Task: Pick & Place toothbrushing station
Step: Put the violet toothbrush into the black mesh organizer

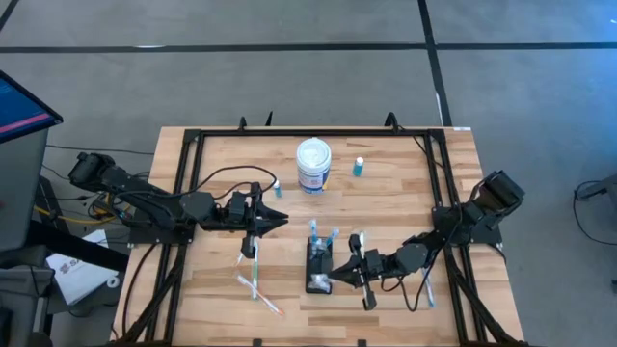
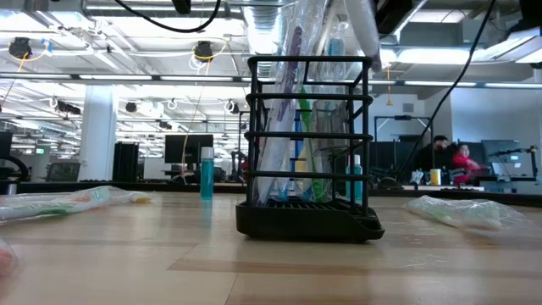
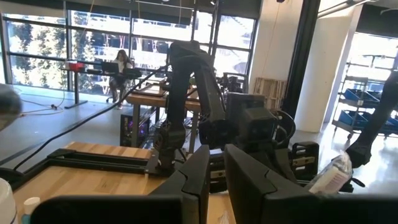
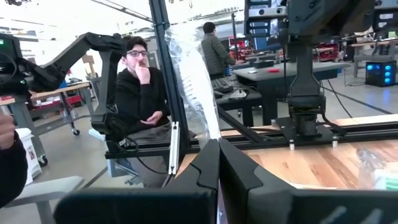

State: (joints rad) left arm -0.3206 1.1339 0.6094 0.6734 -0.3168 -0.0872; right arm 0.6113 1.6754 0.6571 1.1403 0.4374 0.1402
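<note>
A black slotted toothbrushing station (image 1: 319, 266) stood near the front edge of the wooden desk (image 1: 386, 207), a small rectangular rack of thin black wire on a solid black base. In the low view its open bars (image 2: 306, 135) rose in stacked tiers, with several wrapped toothbrushes (image 2: 292, 102) upright inside, their green, blue and purple handles showing through the clear film.

Well to the left of the station, the left gripper (image 1: 280, 219) hovered over the desk with its dark fingers (image 3: 205, 180) a narrow gap apart; whether they clasped anything could not be told. In front of it, to the station's left, wrapped toothbrushes (image 1: 256, 280) lay loose on the wood.

Behind the station, toward the far edge of the desk, sat a white round tub (image 1: 313, 165) with a blue label, and a little right of that a small teal bottle (image 1: 359, 166).

Just to the station's right, the right gripper (image 1: 339, 280) reached in at the rack's front end, its fingers (image 4: 211, 168) clenched tight on a clear-wrapped toothbrush (image 4: 193, 81) that stood up between them. Another wrapped toothbrush (image 1: 429, 289) lay on the desk farther right, beside the right arm.

Beyond the desk, a seated person (image 4: 140, 93) in dark clothing sat with a hand raised to the chin, and a second person (image 4: 217, 50) stood farther back among workbenches.
</note>
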